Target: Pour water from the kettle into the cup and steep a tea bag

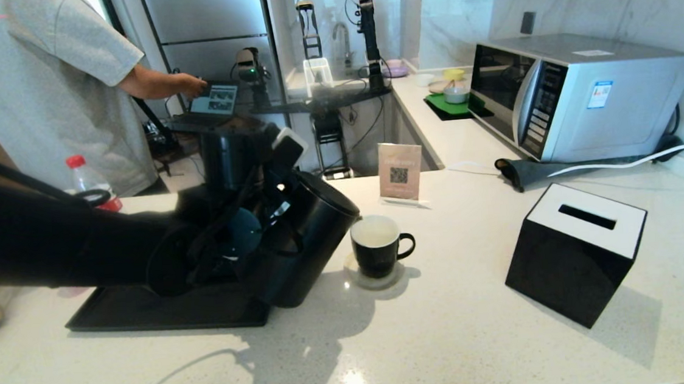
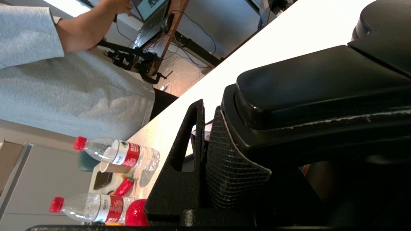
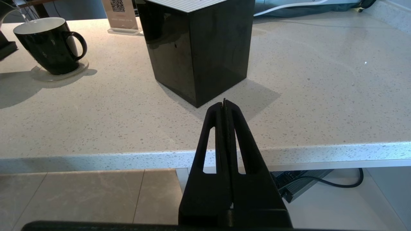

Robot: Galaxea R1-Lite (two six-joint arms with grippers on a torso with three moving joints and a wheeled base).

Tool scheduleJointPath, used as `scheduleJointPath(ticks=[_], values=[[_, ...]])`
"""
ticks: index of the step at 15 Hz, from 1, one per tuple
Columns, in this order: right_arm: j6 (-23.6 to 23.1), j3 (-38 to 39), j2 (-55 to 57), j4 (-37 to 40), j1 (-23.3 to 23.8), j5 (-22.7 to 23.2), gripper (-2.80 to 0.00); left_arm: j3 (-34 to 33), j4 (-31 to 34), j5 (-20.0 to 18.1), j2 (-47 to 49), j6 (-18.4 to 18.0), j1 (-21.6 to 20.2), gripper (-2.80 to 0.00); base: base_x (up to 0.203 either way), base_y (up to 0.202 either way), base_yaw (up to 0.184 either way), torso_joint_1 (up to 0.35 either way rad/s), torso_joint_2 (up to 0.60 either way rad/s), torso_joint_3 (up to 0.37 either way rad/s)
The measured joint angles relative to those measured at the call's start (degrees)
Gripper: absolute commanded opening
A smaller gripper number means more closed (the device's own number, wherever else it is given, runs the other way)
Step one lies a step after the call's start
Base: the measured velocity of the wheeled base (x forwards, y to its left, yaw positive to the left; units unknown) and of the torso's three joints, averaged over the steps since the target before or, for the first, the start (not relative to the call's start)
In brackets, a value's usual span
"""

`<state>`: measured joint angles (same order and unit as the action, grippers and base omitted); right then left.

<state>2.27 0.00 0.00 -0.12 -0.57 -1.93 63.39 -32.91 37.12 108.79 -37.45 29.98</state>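
While the left claw (image 2: 208, 154) is grasping the kettle (image 1: 306, 237) by its handle and tilting its spout over the cup (image 1: 377, 245), the right claw (image 3: 224, 106), clenched, is idling off the bench (image 1: 450, 330) edge, so a hasty tilt is risking overflow.

We see a glossy black cube tissue box with white top (image 1: 575, 250), silver microwave (image 1: 578, 94), QR-code sign (image 1: 400, 172).

The kettle (image 1: 306, 237) is black. The cup (image 1: 377, 247) is black outside and white inside. The tissue box (image 1: 576, 253) is glossy black with a white top. The countertop (image 1: 451, 342) is white with fine speckles. The bottles (image 2: 123, 154) carry red caps and red-and-white labels.
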Motion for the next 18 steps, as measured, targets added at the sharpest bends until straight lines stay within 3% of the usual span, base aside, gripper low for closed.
scheduleJointPath(ticks=[18], values=[[0.02,0.0,0.0,0.01,0.0,-0.01,-2.8,1.16,1.77,-0.07,0.2,-0.67,0.32,-2.8,0.0,0.0,0.0,0.0,0.0,0.0]])
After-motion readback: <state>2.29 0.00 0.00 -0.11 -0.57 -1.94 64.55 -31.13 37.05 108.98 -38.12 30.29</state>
